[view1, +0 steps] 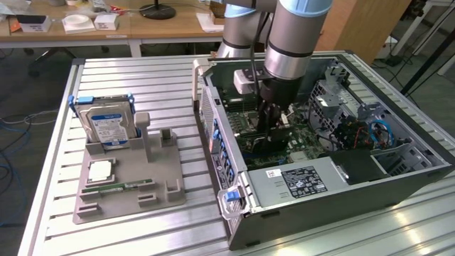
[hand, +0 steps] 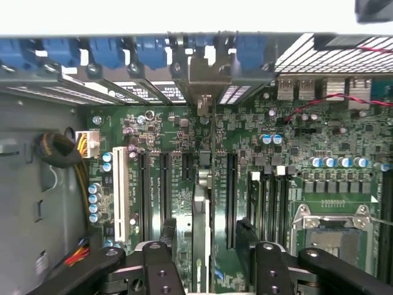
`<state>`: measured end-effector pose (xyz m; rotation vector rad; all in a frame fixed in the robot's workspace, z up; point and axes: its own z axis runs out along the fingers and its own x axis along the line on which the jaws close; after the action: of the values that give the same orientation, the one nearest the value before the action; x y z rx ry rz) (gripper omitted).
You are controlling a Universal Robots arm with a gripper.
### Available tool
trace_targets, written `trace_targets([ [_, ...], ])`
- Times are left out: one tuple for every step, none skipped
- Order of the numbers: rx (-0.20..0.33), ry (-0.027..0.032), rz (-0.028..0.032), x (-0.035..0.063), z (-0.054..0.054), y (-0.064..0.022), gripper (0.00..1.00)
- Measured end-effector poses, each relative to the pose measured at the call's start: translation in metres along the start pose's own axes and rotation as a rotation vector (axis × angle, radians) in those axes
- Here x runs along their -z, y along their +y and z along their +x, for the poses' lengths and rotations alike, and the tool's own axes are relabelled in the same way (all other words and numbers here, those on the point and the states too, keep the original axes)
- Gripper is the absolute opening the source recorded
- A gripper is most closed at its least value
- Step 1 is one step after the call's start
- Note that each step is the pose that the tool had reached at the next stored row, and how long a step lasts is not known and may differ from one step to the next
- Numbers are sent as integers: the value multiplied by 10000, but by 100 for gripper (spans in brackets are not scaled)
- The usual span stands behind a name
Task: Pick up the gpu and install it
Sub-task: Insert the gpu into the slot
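The gpu [hand: 202, 200] stands on edge inside the open computer case [view1: 213, 106], seen edge-on over a motherboard slot. Its silver end bracket [hand: 206, 77] sits against the case's rear slot openings. My gripper [hand: 206, 246] is directly above the card and open. One black finger [hand: 164, 243] and the other are on either side, with a gap between each and the card. In the exterior view the arm reaches straight down into the case, my gripper [view1: 274, 127] is just over the gpu [view1: 278, 141], and the arm hides much of it.
On the exterior view's left, a grey holder [view1: 163, 176] carries a hard drive [view1: 106, 125], a processor chip [view1: 99, 170] and a memory stick [view1: 117, 186]. Inside the case are the power supply [view1: 299, 181], drive cages [view1: 334, 101] and cables [hand: 58, 147]. The processor socket [hand: 334, 230] lies beside the slots.
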<state>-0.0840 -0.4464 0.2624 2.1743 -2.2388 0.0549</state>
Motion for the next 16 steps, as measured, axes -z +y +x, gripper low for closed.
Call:
trace_targets([
  [0, 1, 3, 19, 0, 1, 51],
  [-1, 0, 6, 33, -1, 2, 51],
  [0, 0, 9, 49, -2, 2, 51],
  [-3, 2, 16, 64, -4, 4, 51],
  [-3, -1, 29, 64, -5, 4, 51],
  [-3, -1, 29, 64, -5, 4, 51],
  [-3, -1, 30, 64, -5, 4, 51],
  [-2, -1, 29, 64, -5, 4, 51],
  [-2, 0, 29, 64, -5, 4, 51],
  [-2, 0, 29, 65, -5, 4, 49],
  [-2, 0, 29, 65, -5, 4, 49],
  [-2, 0, 29, 65, -5, 4, 43],
  [-2, 0, 29, 65, -5, 4, 43],
  [-2, 0, 29, 65, -5, 4, 37],
  [-2, 0, 29, 65, -5, 4, 31],
  [-2, 0, 29, 65, -5, 4, 31],
])
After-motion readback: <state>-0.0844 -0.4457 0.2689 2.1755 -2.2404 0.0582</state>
